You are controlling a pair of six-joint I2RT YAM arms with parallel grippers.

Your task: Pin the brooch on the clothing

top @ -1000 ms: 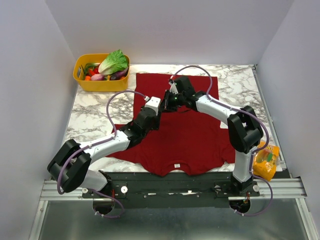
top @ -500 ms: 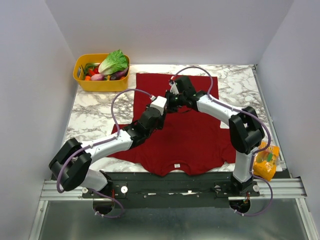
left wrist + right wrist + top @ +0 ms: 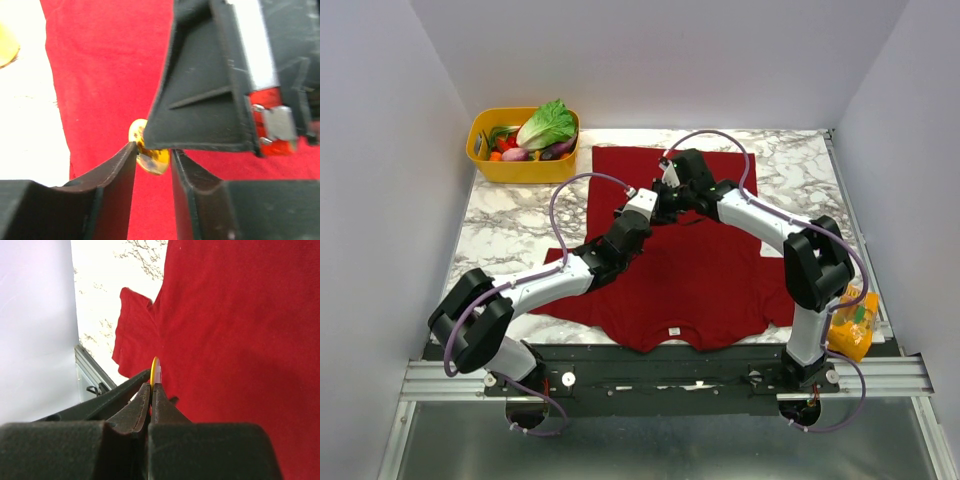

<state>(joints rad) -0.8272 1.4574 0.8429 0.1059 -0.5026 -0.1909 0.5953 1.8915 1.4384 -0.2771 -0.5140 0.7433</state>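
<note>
Left gripper [image 3: 153, 149] has crept further in toward the right one since a second ago, and its jaws have narrowed. Left to right: a yellow veg basket [image 3: 480, 162] sits far left on the marble table [image 3: 510, 225]. Then the left gripper's fingers stand close either side of the brooch [image 3: 151, 160], above the far-middle of the dark red T-shirt [image 3: 705, 275]; can't tell if they're actually pinching it. The right gripper [image 3: 151, 386] is pressed together on the brooch, which sits edge-on between its tips. An orange snack bag [image 3: 850, 325] is near right.
</note>
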